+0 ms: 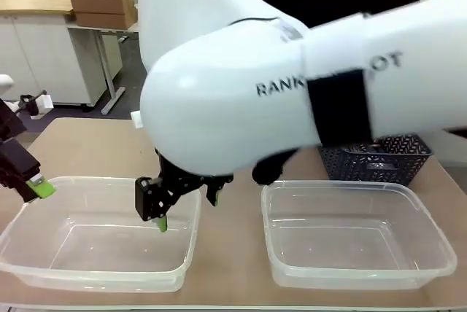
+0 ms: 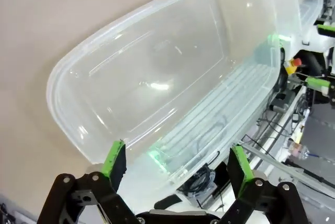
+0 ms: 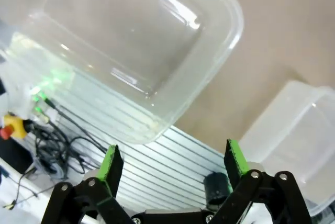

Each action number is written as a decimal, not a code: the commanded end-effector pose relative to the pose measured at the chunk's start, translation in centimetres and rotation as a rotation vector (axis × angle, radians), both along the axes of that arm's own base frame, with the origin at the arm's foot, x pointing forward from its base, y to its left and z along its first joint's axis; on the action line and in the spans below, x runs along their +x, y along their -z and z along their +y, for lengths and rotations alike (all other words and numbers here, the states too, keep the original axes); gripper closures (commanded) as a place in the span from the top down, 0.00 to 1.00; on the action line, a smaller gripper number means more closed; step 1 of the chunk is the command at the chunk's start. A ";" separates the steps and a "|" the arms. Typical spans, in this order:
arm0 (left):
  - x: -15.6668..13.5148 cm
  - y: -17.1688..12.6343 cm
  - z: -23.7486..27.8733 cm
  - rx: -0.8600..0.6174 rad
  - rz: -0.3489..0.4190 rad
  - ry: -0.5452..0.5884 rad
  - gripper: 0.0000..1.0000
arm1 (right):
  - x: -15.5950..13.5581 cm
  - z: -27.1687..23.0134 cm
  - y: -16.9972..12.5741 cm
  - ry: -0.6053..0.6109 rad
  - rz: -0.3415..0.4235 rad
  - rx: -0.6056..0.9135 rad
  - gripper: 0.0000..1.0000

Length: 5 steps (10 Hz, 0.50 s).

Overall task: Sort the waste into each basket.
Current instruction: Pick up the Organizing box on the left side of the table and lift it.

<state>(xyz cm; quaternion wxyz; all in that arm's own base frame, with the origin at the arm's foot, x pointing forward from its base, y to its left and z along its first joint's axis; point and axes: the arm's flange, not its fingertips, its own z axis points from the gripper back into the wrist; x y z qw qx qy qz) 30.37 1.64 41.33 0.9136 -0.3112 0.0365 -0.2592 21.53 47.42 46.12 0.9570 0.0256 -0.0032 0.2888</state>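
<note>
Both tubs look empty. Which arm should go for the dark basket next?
Probably right: right gripper, jaws open, hangs mid-table, nearer the dark basket than the left gripper, far left by the left tub.

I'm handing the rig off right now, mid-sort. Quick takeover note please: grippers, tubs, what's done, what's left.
Left gripper: open, empty, at the left end of the left clear tub.
Right gripper: open, empty, its arm across the middle, hanging over that tub's right end.
Right clear tub: beside the left one, on the robot's right. A dark lattice basket stands behind it; its contents cannot be made out.
Done: nothing lies in either tub, by the look of it.
Left: all of the sorting.
</note>
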 end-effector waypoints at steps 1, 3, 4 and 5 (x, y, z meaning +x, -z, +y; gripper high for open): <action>-1.5 -2.1 1.1 -0.031 -0.051 0.011 1.00 | -0.7 0.1 -0.1 -0.003 -0.008 -0.001 1.00; -0.2 -0.7 0.0 0.114 -0.058 -0.081 1.00 | 0.7 2.1 1.4 0.238 0.062 -0.150 1.00; -0.6 0.2 0.0 0.171 -0.042 -0.096 1.00 | 1.6 2.4 3.1 0.390 0.120 -0.209 1.00; -1.0 2.2 0.4 0.295 -0.037 -0.186 1.00 | 2.2 2.1 4.3 0.498 0.110 -0.217 1.00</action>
